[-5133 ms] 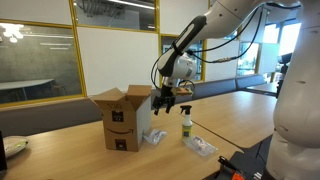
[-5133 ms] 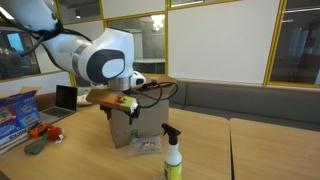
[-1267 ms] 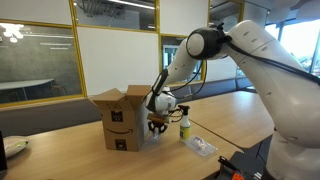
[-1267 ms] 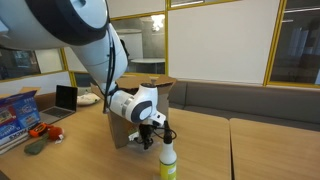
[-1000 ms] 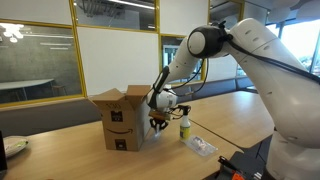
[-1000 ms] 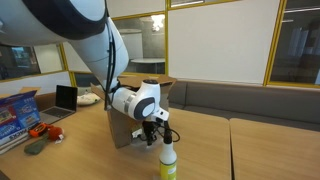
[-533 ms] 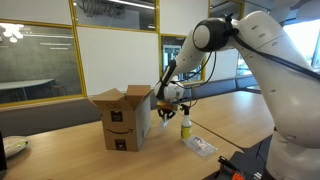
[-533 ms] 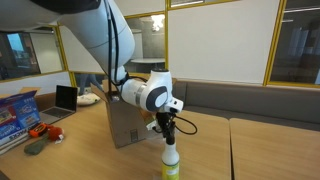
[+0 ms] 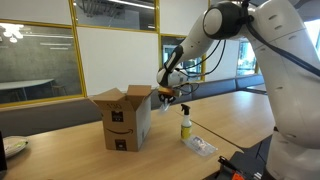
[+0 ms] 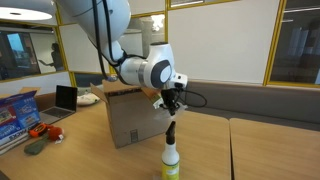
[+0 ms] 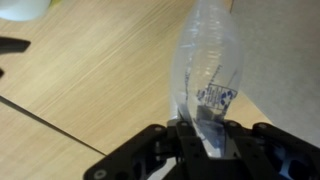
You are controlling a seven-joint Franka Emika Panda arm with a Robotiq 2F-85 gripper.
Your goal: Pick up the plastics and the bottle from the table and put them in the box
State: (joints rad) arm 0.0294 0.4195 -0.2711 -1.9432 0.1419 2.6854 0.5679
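The spray bottle (image 9: 185, 123) is seen upright near the cardboard box (image 9: 124, 120); a clear, crinkled plastic wrapper (image 11: 208, 70) is clamped by the gripper (image 11: 205, 136).

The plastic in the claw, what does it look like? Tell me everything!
The plastic is a see-through, crinkly wrapper, long and narrow, with a small printed label of blue and dark marks near one end. That end is pinched in the claw. The rest sticks out freely, with a rounded tip. It is held up off the wooden table, which shows behind it. Only the claw touches it.
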